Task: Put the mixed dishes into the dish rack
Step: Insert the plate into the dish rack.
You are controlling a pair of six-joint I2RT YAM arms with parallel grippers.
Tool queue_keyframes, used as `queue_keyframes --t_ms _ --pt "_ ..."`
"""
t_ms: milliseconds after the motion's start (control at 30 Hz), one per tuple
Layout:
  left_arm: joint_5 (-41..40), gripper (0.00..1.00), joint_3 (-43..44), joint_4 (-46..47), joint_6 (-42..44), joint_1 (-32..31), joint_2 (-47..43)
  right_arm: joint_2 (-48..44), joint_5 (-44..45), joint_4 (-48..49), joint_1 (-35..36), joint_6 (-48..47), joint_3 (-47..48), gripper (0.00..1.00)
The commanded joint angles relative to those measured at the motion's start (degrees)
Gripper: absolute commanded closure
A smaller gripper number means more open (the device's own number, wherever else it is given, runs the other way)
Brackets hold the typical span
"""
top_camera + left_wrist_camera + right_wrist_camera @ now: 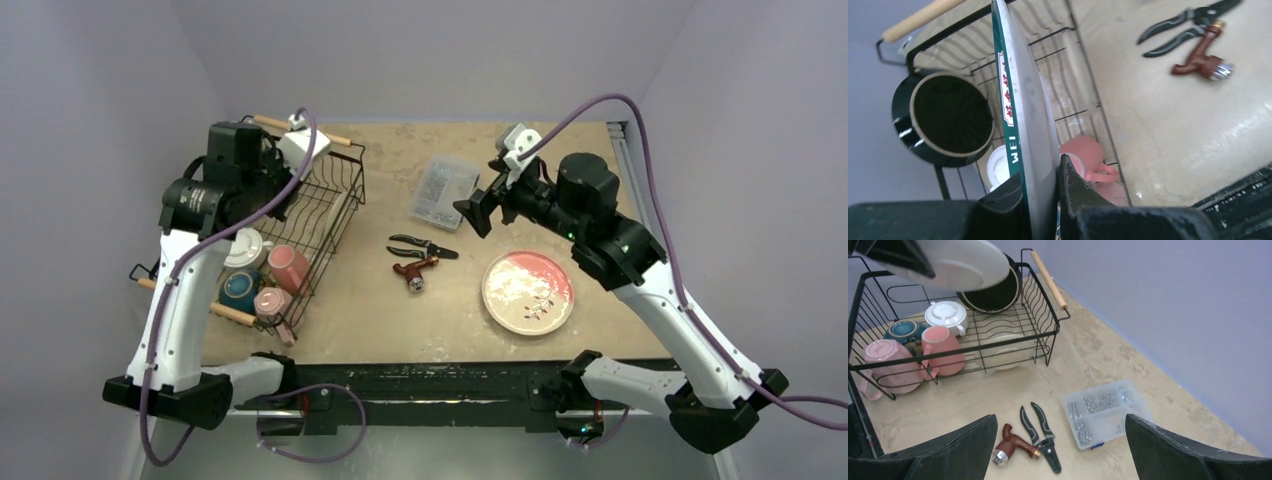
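- The left gripper point(1042, 176) is clamped on a green-rimmed plate point(1028, 110), one finger on each face; the plate is held on edge over the rack point(342, 188).
- Whether the plate's lower edge touches the wires cannot be told.
- The rack stands at the left side of the table point(400, 330), with one wooden handle point(1049, 280) at its far end.
- Just beside the held plate, a dark bowl point(943, 117) is propped on its side against the rack's end wall.
- A white cup point(946, 315) and a teal cup point(903, 332) are seen upside down in the rack, next to each other.
- Two pink mugs point(940, 350) lie at the rack's near end, pressed against the wire wall.
- A pale saucer point(1003, 347) stands on edge against the rack's long inner side, in the open stretch between the bowl and the mugs.
- The right gripper point(478, 212) is held above the middle of the table with its jaws spread wide and nothing between them.
- A pink plate point(528, 292) with a sprig pattern lies flat on the table, well apart from the rack and near the right arm.
- Between the rack and that plate, black pruners point(422, 246) and a red-brown nozzle point(415, 272) lie side by side.
- A clear box point(443, 190) of small parts sits further back, near the right gripper.
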Motion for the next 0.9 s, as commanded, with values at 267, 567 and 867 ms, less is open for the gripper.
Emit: queue_keyframes --t_ms 267,567,867 --pt "2.5 1.00 6.3 8.0 1.9 20.8 16.2 -13.2 1.7 3.2 -4.1 0.3 -15.4 0.01" --pt "8.9 1.00 13.7 8.9 2.7 23.8 31.8 -15.0 -3.6 2.2 -9.1 1.2 -17.8 0.01" --pt "12.1 1.00 12.9 10.0 -1.3 25.3 34.1 -11.6 -4.1 3.9 -9.2 2.6 -17.4 0.01"
